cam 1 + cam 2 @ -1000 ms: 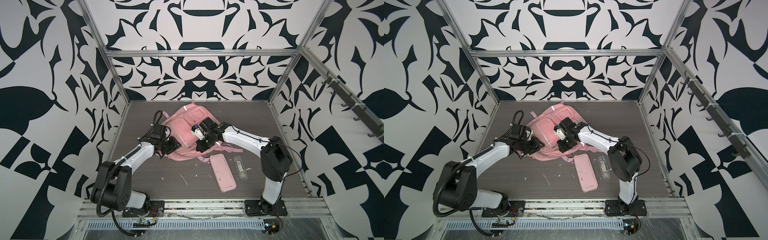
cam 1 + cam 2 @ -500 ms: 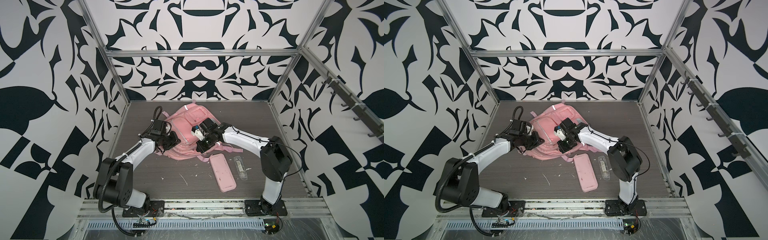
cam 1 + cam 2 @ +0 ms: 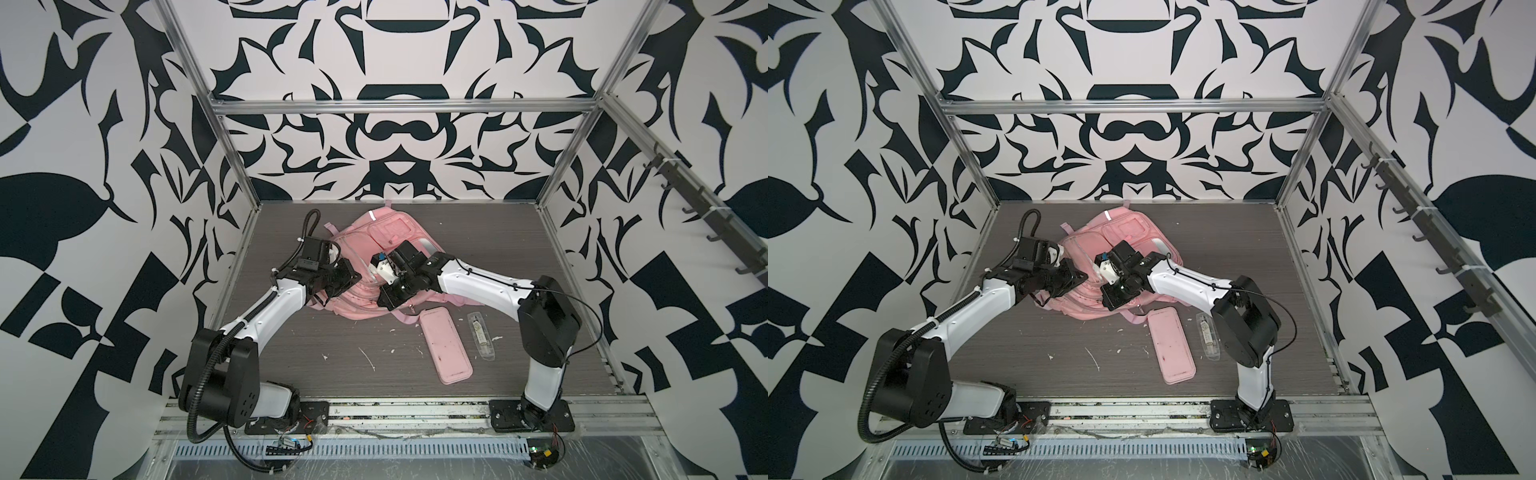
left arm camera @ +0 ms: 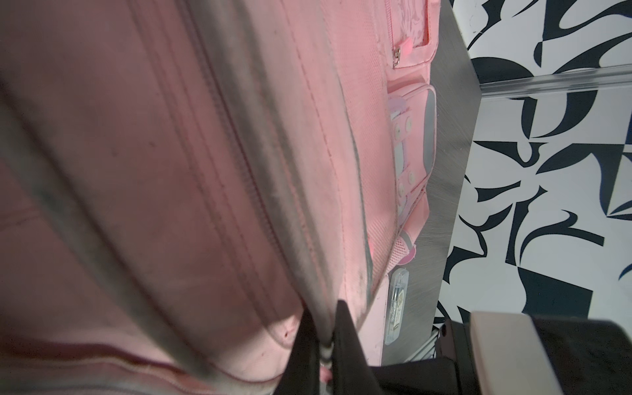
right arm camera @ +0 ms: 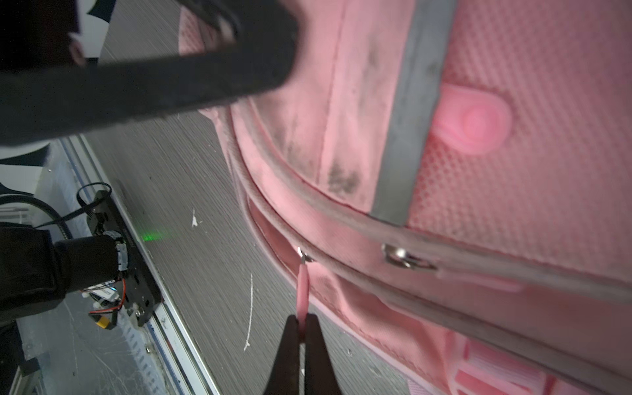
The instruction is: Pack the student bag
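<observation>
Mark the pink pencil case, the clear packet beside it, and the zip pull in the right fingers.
pink pencil case (image 3: 445, 351): in a top view, middle of its flat face.
clear packet (image 3: 482, 347): in a top view, middle of the wrapper.
zip pull (image 5: 303, 290): right wrist view, mid-length of the pink tab.

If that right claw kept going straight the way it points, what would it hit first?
The right gripper is shut on a pink zip pull; straight ahead sits its metal slider on the student bag. It would probably press into the bag there, though depth is unclear.
</observation>
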Robot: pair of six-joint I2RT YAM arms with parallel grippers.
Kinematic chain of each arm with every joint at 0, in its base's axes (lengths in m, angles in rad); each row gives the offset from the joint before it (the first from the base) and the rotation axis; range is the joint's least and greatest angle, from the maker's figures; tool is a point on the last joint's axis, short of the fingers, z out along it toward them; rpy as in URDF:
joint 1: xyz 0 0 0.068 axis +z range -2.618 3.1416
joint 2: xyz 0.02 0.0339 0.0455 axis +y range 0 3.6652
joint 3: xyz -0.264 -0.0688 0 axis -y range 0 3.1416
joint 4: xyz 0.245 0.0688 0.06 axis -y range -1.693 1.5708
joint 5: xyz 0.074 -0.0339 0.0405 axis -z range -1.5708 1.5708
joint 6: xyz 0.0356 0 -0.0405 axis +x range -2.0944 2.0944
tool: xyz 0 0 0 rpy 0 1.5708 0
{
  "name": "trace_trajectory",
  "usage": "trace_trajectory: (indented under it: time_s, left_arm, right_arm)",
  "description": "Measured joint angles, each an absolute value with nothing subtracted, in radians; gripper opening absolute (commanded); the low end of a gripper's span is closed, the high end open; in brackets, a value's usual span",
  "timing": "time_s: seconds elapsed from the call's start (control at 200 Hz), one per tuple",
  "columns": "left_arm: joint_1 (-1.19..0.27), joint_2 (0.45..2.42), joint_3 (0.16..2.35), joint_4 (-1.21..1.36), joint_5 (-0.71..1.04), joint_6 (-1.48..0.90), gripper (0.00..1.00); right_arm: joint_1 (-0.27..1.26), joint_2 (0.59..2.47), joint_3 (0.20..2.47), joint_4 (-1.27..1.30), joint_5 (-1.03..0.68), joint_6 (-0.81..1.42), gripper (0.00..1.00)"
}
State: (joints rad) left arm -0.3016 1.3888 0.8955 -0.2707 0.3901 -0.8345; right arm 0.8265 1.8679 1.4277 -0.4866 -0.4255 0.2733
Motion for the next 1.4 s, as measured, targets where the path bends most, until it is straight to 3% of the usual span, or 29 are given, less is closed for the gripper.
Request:
trace_trajectory:
  time_s: [0.295, 0.545, 0.74, 0.83, 1.11, 1.4]
  left_arm:
    - [-0.317, 1.408, 0.896, -0.245, 0.386, -0.845, 0.14]
    - [-0.340, 1.472, 0.925, -0.227, 0.383, -0.846, 0.17]
    - [-0.346, 1.496, 0.963, -0.227, 0.389, -0.831, 0.42]
    - [-0.347, 1.496, 1.002, -0.251, 0.376, -0.788, 0.48]
    - [-0.311, 1.514, 1.100, -0.343, 0.311, -0.672, 0.49]
    - [-0.303, 1.713, 1.255, -0.413, 0.273, -0.569, 0.47]
  right_arm:
    - [0.836, 1.912, 1.462, -0.344, -0.481, 0.433, 0.00]
    - [0.820, 1.983, 1.473, -0.223, -0.517, 0.532, 0.00]
    - [0.765, 1.929, 1.385, -0.165, -0.550, 0.553, 0.00]
    - [0.739, 1.876, 1.326, -0.170, -0.558, 0.549, 0.00]
    - [0.651, 1.718, 1.184, -0.233, -0.558, 0.509, 0.00]
    - [0.564, 1.563, 1.031, -0.289, -0.529, 0.471, 0.00]
